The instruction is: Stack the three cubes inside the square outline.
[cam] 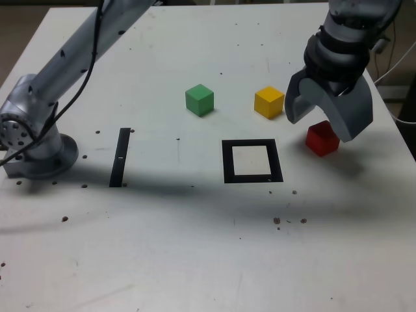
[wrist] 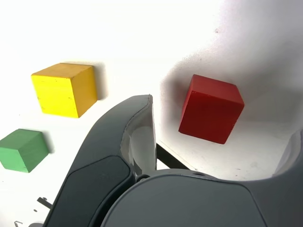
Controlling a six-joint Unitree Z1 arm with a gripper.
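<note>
The red cube [cam: 322,139] sits on the white table [cam: 195,247], to the exterior view's right of the square outline [cam: 252,161]. My gripper [cam: 320,123] hangs open just above it, touching nothing. In the wrist view the red cube [wrist: 210,109] lies in the gap beside one dark finger [wrist: 135,137]. The yellow cube [cam: 268,102] [wrist: 65,89] and the green cube [cam: 199,99] [wrist: 22,149] stand apart behind the outline. The outline's white centre holds nothing.
A narrow black strip [cam: 119,156] lies at the exterior view's left, near the arm's base [cam: 32,146]. Small dark specks dot the table. The table's right edge runs close behind the gripper, with cables beyond it.
</note>
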